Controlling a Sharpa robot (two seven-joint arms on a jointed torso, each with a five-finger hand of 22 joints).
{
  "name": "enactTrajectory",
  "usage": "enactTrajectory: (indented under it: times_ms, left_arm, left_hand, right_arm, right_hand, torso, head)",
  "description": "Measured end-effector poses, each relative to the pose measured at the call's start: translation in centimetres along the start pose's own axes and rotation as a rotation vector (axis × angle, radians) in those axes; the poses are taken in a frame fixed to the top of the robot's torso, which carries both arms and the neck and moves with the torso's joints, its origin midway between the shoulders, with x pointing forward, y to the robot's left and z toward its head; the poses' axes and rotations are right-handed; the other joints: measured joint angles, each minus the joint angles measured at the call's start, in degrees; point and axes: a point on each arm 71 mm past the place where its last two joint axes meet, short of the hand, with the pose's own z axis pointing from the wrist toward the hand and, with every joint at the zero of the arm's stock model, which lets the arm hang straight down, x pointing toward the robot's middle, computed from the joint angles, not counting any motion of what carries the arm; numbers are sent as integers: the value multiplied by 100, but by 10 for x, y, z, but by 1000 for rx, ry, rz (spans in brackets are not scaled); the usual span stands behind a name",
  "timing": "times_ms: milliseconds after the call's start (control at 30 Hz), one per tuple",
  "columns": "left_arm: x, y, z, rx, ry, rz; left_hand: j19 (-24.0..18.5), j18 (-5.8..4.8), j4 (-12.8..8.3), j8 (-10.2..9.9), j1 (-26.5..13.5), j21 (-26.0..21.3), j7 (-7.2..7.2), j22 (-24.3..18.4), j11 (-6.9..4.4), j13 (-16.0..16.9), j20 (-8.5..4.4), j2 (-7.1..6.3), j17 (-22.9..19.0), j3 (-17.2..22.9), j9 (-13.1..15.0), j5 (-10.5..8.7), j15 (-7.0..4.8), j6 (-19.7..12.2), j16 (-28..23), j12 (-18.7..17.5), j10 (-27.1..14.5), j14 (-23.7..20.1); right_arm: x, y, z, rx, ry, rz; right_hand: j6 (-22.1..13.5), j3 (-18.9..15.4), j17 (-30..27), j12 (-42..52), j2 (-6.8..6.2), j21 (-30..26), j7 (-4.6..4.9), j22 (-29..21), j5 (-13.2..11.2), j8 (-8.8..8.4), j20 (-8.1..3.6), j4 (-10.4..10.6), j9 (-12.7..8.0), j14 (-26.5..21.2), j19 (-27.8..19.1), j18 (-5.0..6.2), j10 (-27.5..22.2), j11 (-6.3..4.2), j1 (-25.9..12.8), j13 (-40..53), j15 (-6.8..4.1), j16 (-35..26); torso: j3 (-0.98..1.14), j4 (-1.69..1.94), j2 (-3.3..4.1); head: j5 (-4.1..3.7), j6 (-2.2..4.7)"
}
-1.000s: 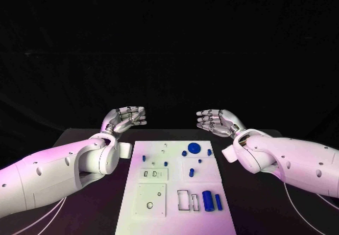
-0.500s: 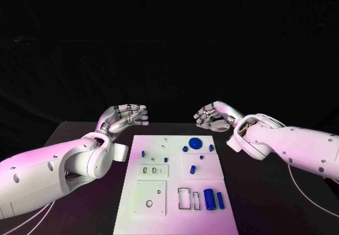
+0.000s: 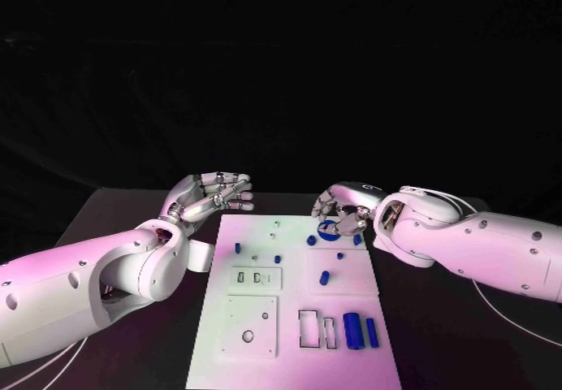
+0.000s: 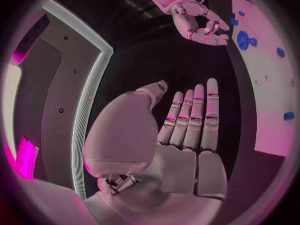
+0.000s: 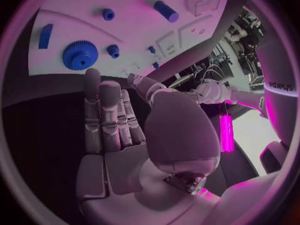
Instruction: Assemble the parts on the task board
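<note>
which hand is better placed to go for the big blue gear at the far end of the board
Probably the right hand: in the head view it hangs directly over the blue gear at the task board's far end, fingers apart and empty. The left hand is raised beyond the board's far left corner, also empty.

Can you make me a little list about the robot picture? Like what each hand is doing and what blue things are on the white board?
left hand: raised past the board's far left corner, holding nothing, fingers apart
right hand: over the board's far right part, above the blue gear, holding nothing
task board: white plate in the middle of the black table
blue gear: round, toothed, flat on the board by the right hand
blue cylinder: biggest blue piece, near right part of the board
small blue pieces: scattered across the board's far half
</note>
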Motion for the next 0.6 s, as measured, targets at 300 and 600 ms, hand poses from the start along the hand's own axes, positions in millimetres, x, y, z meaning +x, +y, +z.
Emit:
enactTrajectory:
  times_ms: [300, 600]
  left_arm:
    - [0, -2, -2, -4, 13, -7]
    - [0, -2, -2, -8, 20, -11]
  left_hand:
    - [21, 0, 0, 0, 0, 16, 0, 6, 0, 0, 20, 0, 5, 0, -1, 0, 0, 0, 0, 0, 0, 0]
    - [41, -1, 0, 0, -61, 61, 0, 21, 0, 1, 0, -60, 23, 0, -1, 0, 0, 0, 0, -51, 0, 0]
  right_arm:
    - [4, 4, 3, 11, 7, -124]
    - [9, 6, 5, 27, 21, -167]
  right_hand:
    - [-20, 76, 1669, 225, -82, 1610, -20, 2177, 0, 0, 34, 123, 158, 45, 813, -276, -279, 23, -38, 179, 9, 1710]
    - [-61, 95, 1819, 299, -82, 2001, -22, 2743, 0, 0, 46, 148, 197, 44, 1047, -363, -361, 23, -38, 218, 10, 1924]
  torso:
    - [-3, 28, 118]
    - [-7, 43, 160]
  head:
    - [-21, -4]
    - [-23, -14]
